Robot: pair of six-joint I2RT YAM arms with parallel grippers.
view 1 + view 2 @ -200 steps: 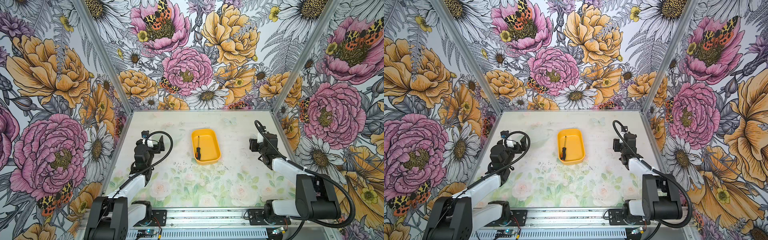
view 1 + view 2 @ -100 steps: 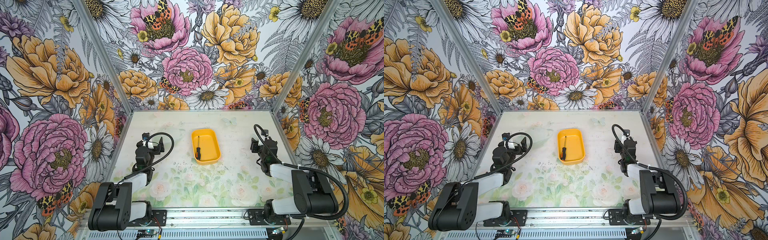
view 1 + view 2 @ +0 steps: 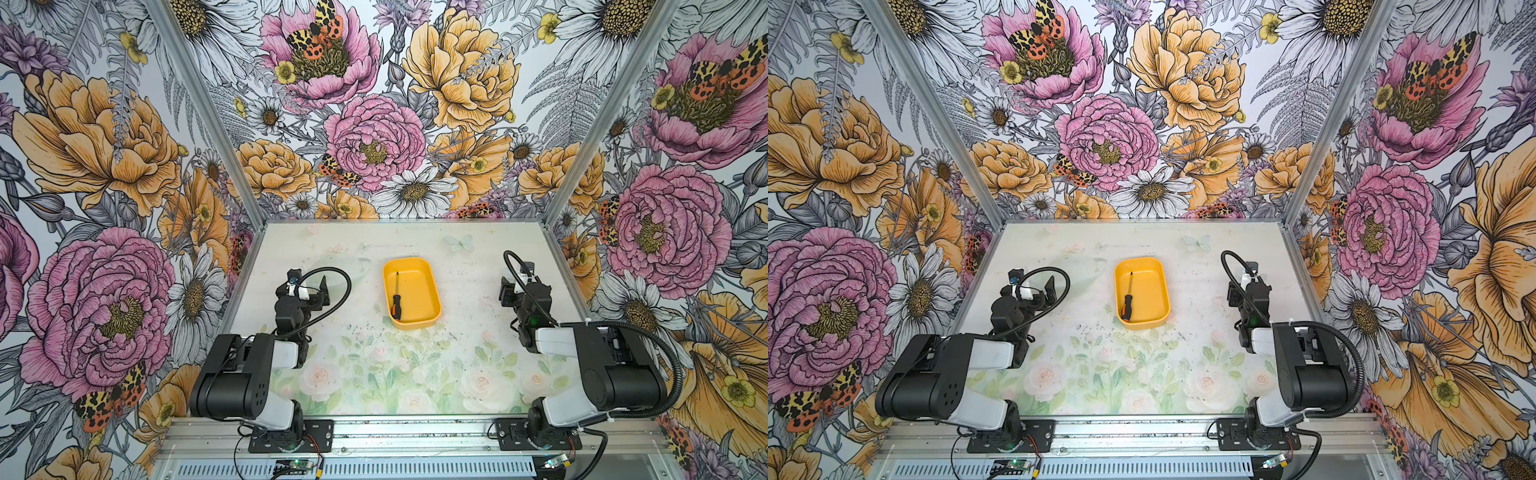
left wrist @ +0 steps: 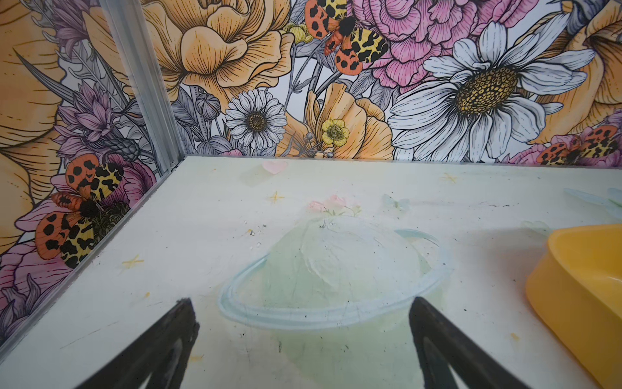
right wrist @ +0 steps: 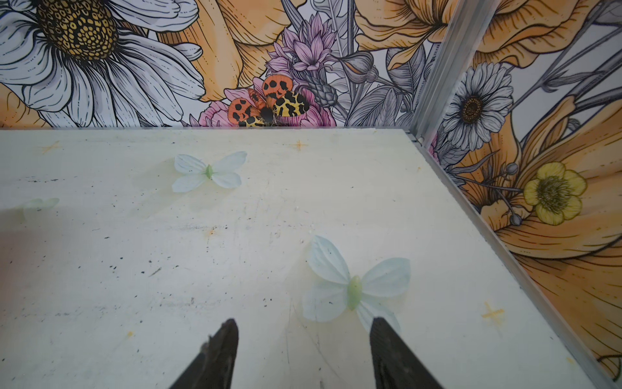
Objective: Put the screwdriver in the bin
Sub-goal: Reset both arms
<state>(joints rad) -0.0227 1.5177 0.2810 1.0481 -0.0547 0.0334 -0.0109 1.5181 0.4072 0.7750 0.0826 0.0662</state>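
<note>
one screwdriver (image 3: 396, 296) lies flat in the one yellow bin (image 3: 415, 324) mid-scene, along its left wall with the handle at the near end, so the job looks done. two grippers, the left gripper (image 4: 301, 304) and right gripper (image 5: 304, 322), sit well apart at either side, jaws spread and empty, likely parked clear.

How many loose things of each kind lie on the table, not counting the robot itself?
bin: 1 (yellow-orange)
screwdriver: 1 (lying inside the bin)
Total: 2
</note>
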